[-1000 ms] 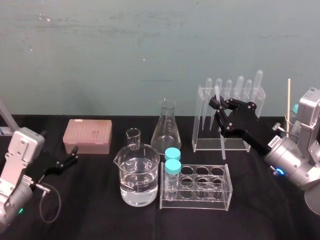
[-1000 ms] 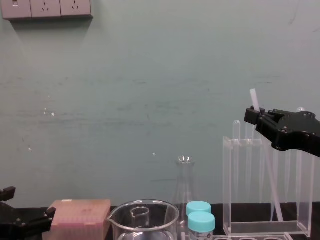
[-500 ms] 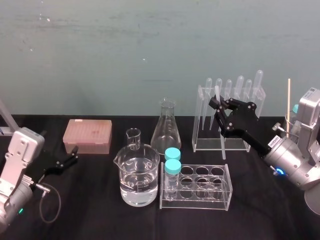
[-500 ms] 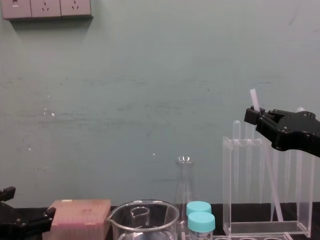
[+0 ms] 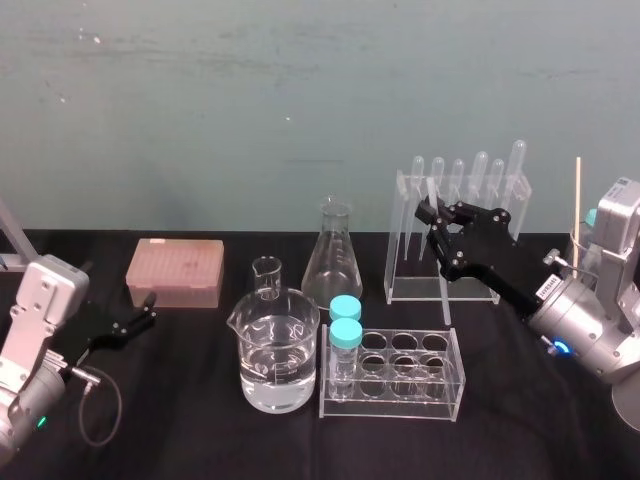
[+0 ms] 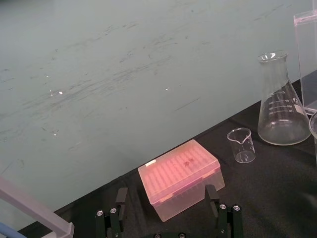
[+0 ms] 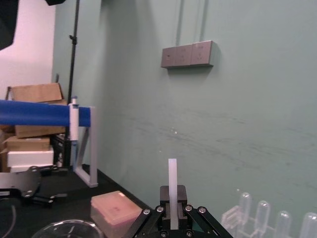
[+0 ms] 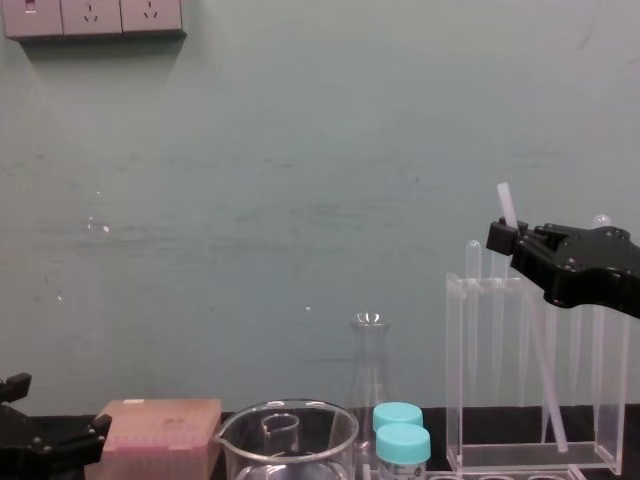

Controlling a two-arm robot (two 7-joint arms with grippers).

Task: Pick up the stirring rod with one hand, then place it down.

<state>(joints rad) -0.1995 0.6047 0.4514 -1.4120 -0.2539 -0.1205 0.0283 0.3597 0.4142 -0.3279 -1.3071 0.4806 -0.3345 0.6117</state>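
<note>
Worktop [image 5: 200, 430]: black, running back to a teal wall.
Left gripper [image 5: 148, 310]: low over the left part of the worktop, just in front of the tip box; fingers spread wide, nothing between them.
Tip box [image 5: 175, 272]: pink, lid closed, near the back edge on the left.
Small beaker [image 5: 266, 277]: clear, just behind the large beaker.
Large beaker [image 5: 275, 350]: left of centre, partly filled with clear liquid.
Erlenmeyer flask [image 5: 331, 255]: clear, upright, at centre toward the back edge.
Capped tubes [image 5: 345, 320]: two, teal caps, upright in the left end of the tube rack.
Tube rack [image 5: 430, 385]: clear, right of the large beaker, nearest the front edge.
Stirring rod [image 8: 545, 370]: whitish, tilted, its upper end above the right gripper's fingers, its lower end down between the pipette stand and the tube rack; contact with the worktop cannot be told.
Right gripper [image 5: 433, 212]: raised before the pipette stand, fingers clamped on the upper part of the stirring rod.
Pipette stand [image 5: 410, 260]: clear, at the back edge right of centre, with bulb-topped pipettes [image 5: 480, 170] hanging in it.
Wooden stick [image 5: 577, 200]: thin, upright, near the right edge behind the right arm.
</note>
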